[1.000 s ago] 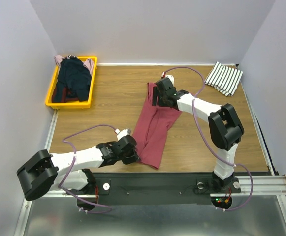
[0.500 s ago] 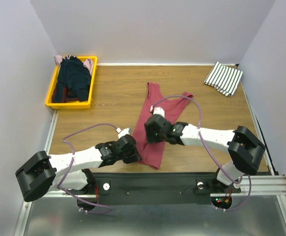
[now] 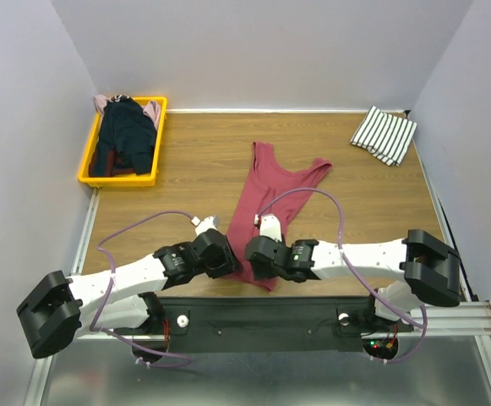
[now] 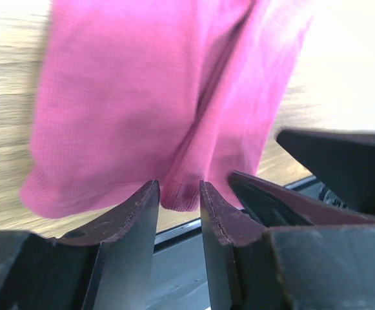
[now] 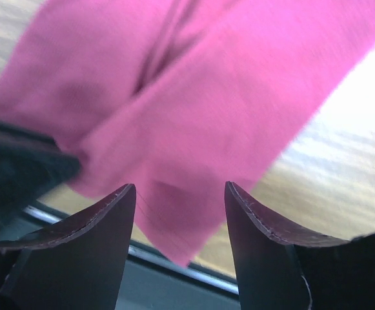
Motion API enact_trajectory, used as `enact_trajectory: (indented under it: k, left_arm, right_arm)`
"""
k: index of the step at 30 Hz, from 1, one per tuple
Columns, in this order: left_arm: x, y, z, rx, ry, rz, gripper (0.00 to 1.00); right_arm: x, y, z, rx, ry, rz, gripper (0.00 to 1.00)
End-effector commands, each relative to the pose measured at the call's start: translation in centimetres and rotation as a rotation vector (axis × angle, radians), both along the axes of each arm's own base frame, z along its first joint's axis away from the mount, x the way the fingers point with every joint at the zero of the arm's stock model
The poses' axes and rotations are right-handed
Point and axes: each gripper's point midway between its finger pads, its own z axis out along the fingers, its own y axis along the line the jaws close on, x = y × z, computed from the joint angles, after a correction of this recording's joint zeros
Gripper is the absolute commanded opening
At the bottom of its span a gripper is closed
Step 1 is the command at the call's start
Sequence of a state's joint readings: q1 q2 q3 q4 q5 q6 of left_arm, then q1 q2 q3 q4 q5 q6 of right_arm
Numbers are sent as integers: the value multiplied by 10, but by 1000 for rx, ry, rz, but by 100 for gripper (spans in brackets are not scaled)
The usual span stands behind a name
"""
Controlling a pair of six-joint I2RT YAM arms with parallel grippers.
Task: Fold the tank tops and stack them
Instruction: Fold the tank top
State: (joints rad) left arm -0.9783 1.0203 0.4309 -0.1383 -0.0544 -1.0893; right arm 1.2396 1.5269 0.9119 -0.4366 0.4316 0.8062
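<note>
On table (image 3: 186,161): dark red tank top (image 3: 270,173) long, creased.

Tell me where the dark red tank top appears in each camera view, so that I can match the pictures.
Top external: the dark red tank top lies lengthwise at the middle of the wooden table, hem toward the arms.
Left wrist: it fills the upper middle, looking pink.
Right wrist: it fills the upper middle and left.
Shared landmark: the wooden table shows beside the cloth in every view.
</note>
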Motion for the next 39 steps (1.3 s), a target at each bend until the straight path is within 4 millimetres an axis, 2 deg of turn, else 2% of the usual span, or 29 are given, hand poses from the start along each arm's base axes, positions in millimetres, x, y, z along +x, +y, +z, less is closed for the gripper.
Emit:
enact_trajectory:
  k: [1, 7, 11, 17, 19, 20, 22, 24, 26, 27, 28, 35, 39]
  left_arm:
    - [9, 12, 5, 11, -21, 62, 44]
    - [17, 14, 10, 29, -41, 66, 50]
    - [19, 23, 1, 64, -26, 93, 50]
    - [25, 39, -19, 130, 5, 142, 42]
    - [27, 42, -23, 150, 11, 151, 38]
    - [29, 46, -26, 175, 15, 161, 34]
    - [30, 49, -29, 197, 19, 167, 29]
    - [33, 54, -33, 233, 27, 180, 15]
    - [36, 55, -34, 251, 25, 180, 11]
    - [37, 57, -34, 258, 25, 186, 3]
    - [39, 58, -33, 264, 21, 189, 1]
    - [47, 74, -25, 315, -1, 228, 0]
    - [48, 80, -25, 314, 1, 234, 0]
  right_arm:
    - [-6, -11, 9, 24, -31, -63, 63]
    - [-19, -6, 6, 25, -18, -40, 63]
    - [-28, -1, -6, -1, -7, -29, 62]
    - [-31, -9, -18, -26, -1, -57, 52]
    - [-31, -14, -20, -28, -2, -63, 39]
    - [-31, -14, -16, -12, -5, -70, 34]
    - [-32, -19, -17, -16, -2, -68, 32]
    - [-35, -20, -16, -11, 4, -63, 26]
    - [-38, -23, -19, -13, 21, -60, 20]
    - [-39, -24, -19, -12, 28, -58, 17]
    - [-41, -25, -21, -17, 32, -57, 15]
    - [-63, -35, -27, -31, 68, -47, 12]
    - [-74, -34, -27, -26, 83, -31, 11]
